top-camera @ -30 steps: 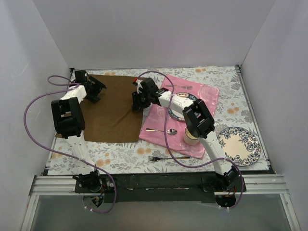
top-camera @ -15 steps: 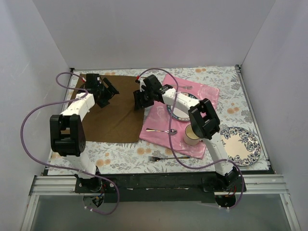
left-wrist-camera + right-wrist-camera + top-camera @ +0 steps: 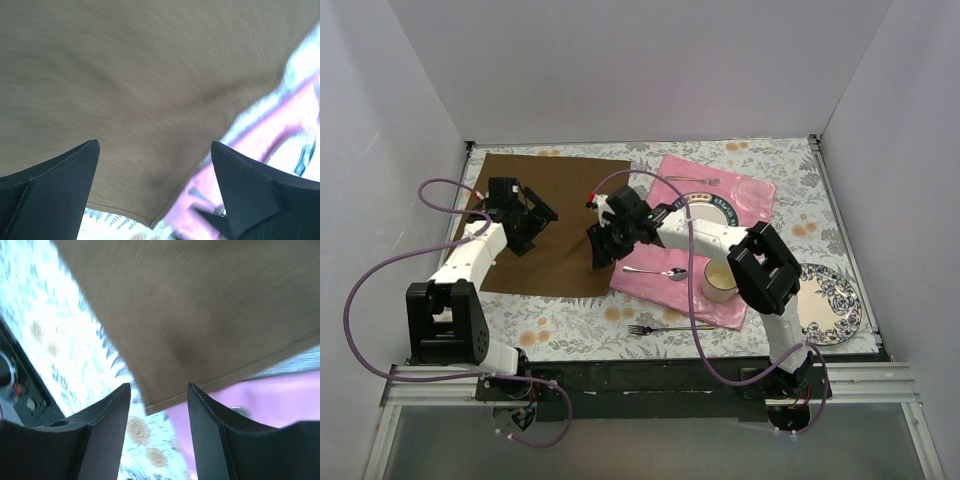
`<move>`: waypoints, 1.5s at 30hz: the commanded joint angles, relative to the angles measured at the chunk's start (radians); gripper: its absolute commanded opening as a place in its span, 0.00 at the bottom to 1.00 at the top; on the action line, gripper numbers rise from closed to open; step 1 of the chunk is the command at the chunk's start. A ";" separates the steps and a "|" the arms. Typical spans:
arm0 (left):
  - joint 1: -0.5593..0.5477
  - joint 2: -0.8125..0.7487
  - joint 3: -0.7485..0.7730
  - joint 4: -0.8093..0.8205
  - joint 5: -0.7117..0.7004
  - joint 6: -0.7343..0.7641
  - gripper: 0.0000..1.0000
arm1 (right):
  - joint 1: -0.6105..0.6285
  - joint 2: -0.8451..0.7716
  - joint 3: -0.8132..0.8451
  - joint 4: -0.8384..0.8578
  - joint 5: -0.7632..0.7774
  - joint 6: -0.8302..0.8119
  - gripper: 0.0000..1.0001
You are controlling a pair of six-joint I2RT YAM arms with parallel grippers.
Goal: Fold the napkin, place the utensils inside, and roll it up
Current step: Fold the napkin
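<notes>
The dark brown napkin (image 3: 560,215) lies flat on the patterned table, left of the pink mat (image 3: 720,215). It fills the left wrist view (image 3: 130,85) and the top of the right wrist view (image 3: 200,305). My left gripper (image 3: 535,222) is open and empty over the napkin's left half. My right gripper (image 3: 603,248) is open and empty above the napkin's near right corner (image 3: 147,407). A silver spoon (image 3: 658,271) lies on the pink mat. A silver fork (image 3: 670,328) lies on the table near the front edge. Another utensil (image 3: 695,180) lies at the mat's far side.
A cream mug (image 3: 720,281) stands on the pink mat, next to a patterned plate (image 3: 705,205) partly hidden by my right arm. A second floral plate (image 3: 823,303) sits at the right. White walls enclose the table on three sides.
Both grippers moved toward the near side over the napkin. The napkin's far edge, covered by the grippers before, now shows flat.
</notes>
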 commanded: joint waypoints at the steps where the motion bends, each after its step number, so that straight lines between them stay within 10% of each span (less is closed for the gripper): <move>1: 0.165 -0.019 0.004 -0.087 -0.049 -0.096 0.95 | 0.069 -0.033 -0.033 0.040 -0.007 -0.023 0.56; 19: 0.550 0.047 -0.029 -0.110 -0.082 -0.197 0.92 | 0.174 0.058 -0.111 0.086 0.049 -0.051 0.40; 28: 0.560 0.063 -0.067 -0.019 -0.308 -0.213 0.87 | 0.178 0.013 -0.162 0.101 0.049 -0.051 0.40; 41: 0.564 0.107 -0.076 0.110 -0.526 0.016 0.68 | 0.163 -0.036 -0.138 0.098 0.012 -0.065 0.40; 45: 0.567 0.175 -0.075 0.150 -0.540 0.099 0.42 | 0.155 -0.063 -0.131 0.086 0.001 -0.068 0.40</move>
